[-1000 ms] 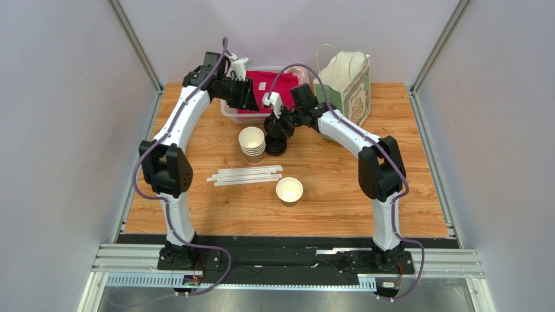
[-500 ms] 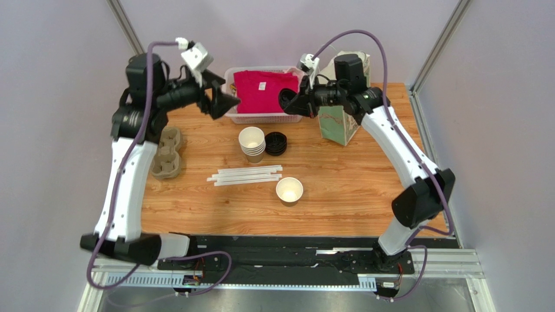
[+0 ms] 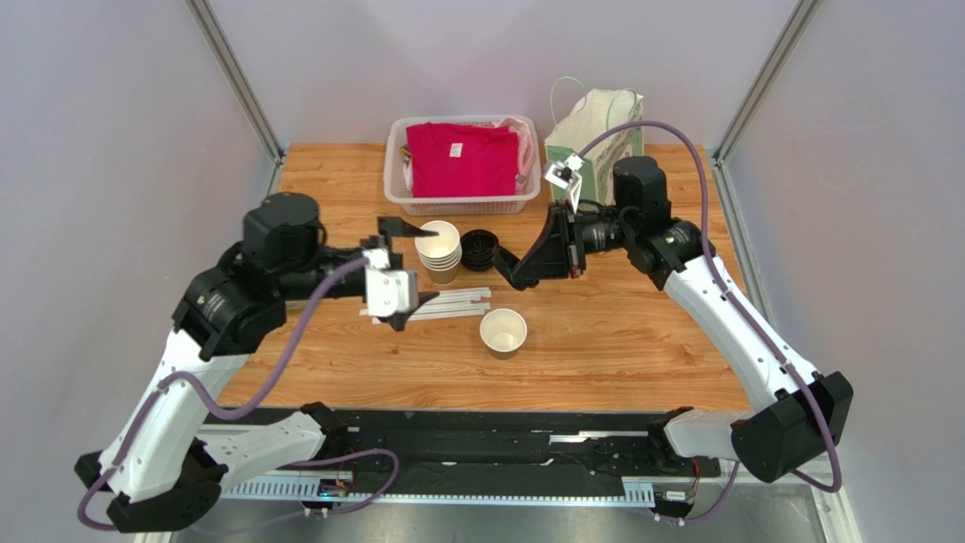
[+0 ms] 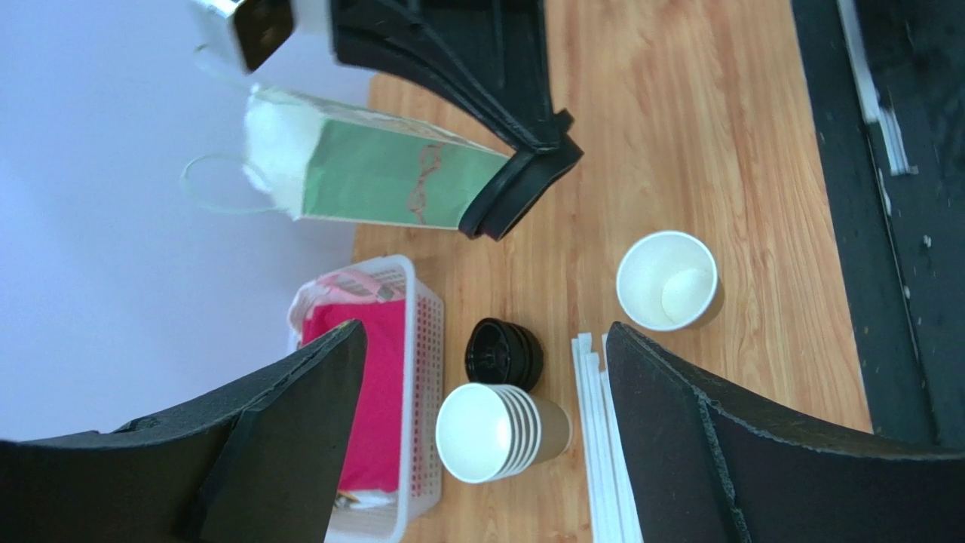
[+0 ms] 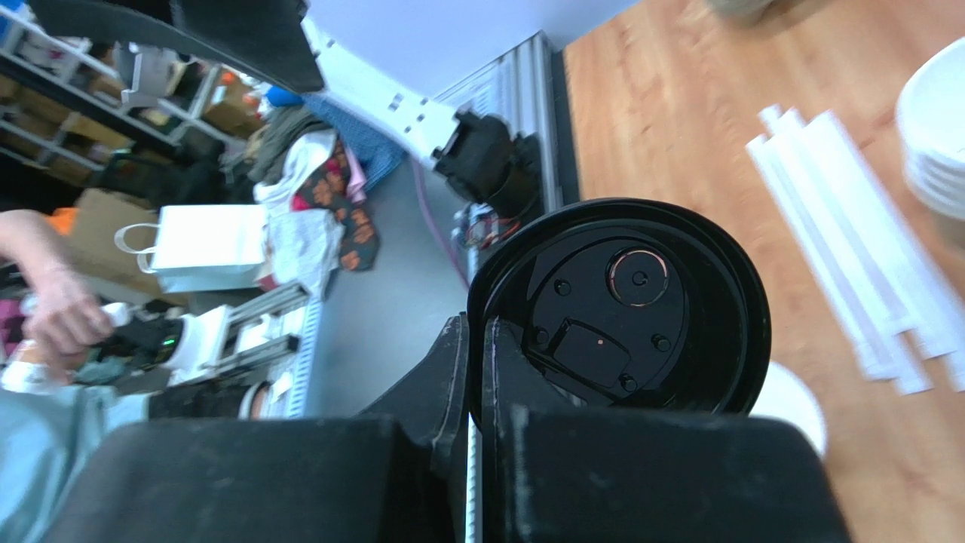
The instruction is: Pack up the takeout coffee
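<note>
The single tan paper cup (image 3: 503, 332) stands open and lidless on the table, cream-white inside; it also shows in the left wrist view (image 4: 668, 281). My right gripper (image 3: 517, 265) is shut on the rim of one black lid (image 5: 623, 303) and holds it in the air, behind and above the cup. The lid shows edge-on in the left wrist view (image 4: 523, 190). My left gripper (image 3: 406, 272) is open and empty, hovering above the white straws (image 3: 427, 306) next to the stack of nested cups (image 3: 438, 250).
A pile of spare black lids (image 3: 480, 249) sits right of the cup stack. A white basket (image 3: 396, 187) with red cloth stands at the back. A green paper bag (image 3: 595, 141) stands at the back right.
Both arms have swung up and away from the back. The right gripper carried the lid from over the basket's right end to just behind the single cup. The left gripper moved over the straws.
</note>
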Robot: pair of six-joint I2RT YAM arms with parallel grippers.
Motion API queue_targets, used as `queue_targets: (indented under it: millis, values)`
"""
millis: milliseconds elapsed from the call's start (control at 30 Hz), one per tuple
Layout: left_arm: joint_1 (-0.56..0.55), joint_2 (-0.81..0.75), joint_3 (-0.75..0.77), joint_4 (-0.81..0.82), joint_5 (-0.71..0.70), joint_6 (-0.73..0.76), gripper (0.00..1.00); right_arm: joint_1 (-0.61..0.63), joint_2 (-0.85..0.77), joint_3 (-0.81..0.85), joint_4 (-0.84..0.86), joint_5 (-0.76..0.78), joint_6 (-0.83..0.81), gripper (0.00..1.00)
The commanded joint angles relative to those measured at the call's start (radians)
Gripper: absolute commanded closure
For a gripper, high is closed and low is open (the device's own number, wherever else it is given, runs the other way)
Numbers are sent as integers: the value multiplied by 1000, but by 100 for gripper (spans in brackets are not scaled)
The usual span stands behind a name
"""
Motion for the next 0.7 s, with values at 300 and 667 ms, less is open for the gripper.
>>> queue_targets:
  millis: [300,667]
  values:
    - [-256,183,-78,107,-196,193,14,51,-97,-68,-18,-183,29,100]
    - [-310,189,-139,134,-136,115,24,83,-69,-47,-35,-214,15,100]
